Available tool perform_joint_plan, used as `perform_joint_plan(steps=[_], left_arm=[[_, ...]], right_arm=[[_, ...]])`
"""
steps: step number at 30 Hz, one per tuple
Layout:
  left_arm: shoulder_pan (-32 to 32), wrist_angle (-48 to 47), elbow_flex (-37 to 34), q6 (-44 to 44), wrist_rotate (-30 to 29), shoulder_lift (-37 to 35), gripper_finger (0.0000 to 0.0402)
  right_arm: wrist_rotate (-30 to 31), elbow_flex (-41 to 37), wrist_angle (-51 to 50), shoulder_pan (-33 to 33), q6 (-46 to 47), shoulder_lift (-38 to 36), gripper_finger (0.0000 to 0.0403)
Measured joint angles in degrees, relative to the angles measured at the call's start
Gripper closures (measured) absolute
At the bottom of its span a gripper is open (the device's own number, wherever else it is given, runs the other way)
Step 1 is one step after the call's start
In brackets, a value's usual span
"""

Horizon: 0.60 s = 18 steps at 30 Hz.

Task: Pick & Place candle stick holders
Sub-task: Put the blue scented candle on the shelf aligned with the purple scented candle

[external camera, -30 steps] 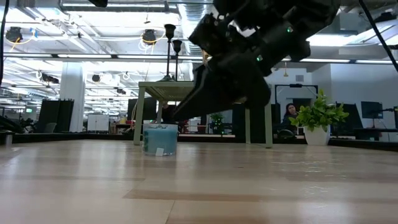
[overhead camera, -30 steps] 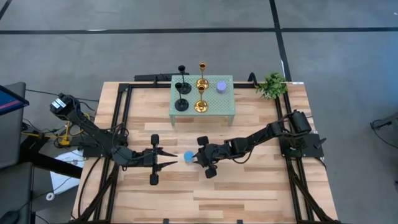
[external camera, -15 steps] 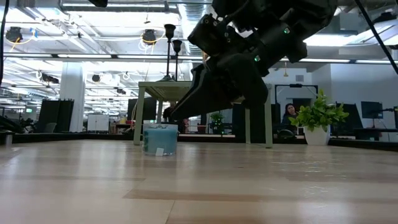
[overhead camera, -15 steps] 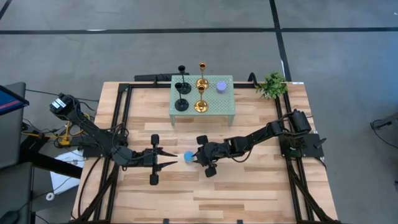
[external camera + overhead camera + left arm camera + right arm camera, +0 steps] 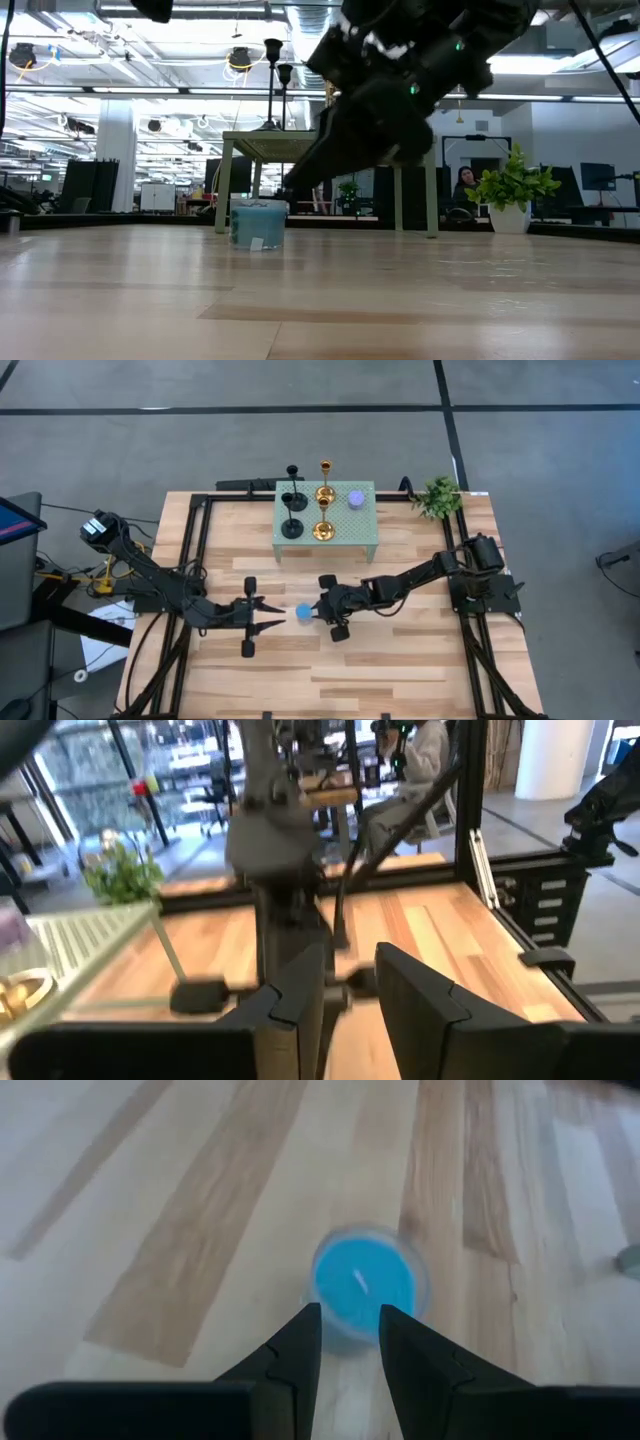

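Observation:
A squat blue cylinder holder (image 5: 302, 613) stands on its base on the wooden table, between my two grippers; it also shows in the low view (image 5: 258, 222) and the right wrist view (image 5: 365, 1285). My right gripper (image 5: 316, 610) hovers just to its right and above it (image 5: 350, 1325), fingers a narrow gap apart, touching nothing. My left gripper (image 5: 281, 616) hovers high to the holder's left, pointing at it, open by a narrow gap (image 5: 350, 975). Two black holders (image 5: 291, 528), two gold ones (image 5: 322, 531) and a purple cylinder (image 5: 356, 498) stand on the pale green stand (image 5: 352, 535).
The perforated stand stands on legs at the table's far middle. A small green plant (image 5: 437, 496) sits at the far right corner. Black frame rails (image 5: 197, 540) run along the table's sides. Bare wood lies toward the near edge. A person sits in the room behind (image 5: 466, 184).
My right gripper has barely moved and is still beside the blue holder. The blue holder has stayed where it was.

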Motion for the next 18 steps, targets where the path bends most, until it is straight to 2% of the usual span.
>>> perform_joint_plan(steps=[6, 13, 18], left_arm=[[0.04, -3.31, 0.02, -2.42, 0.69, 0.06, 0.0307], [0.06, -3.68, 0.02, -2.33, 4.76, 1.94, 0.0307], [1.19, -3.54, 0.02, -1.83, 4.8, 1.72, 0.0307]], right_arm=[[4.78, 0.0, -6.84, 1.93, 3.45, -4.18, 0.0308], [6.24, -0.03, -20.81, 4.39, 10.65, -10.96, 0.0308], [6.03, -0.03, -21.66, 6.22, 12.01, -13.51, 0.0308]])
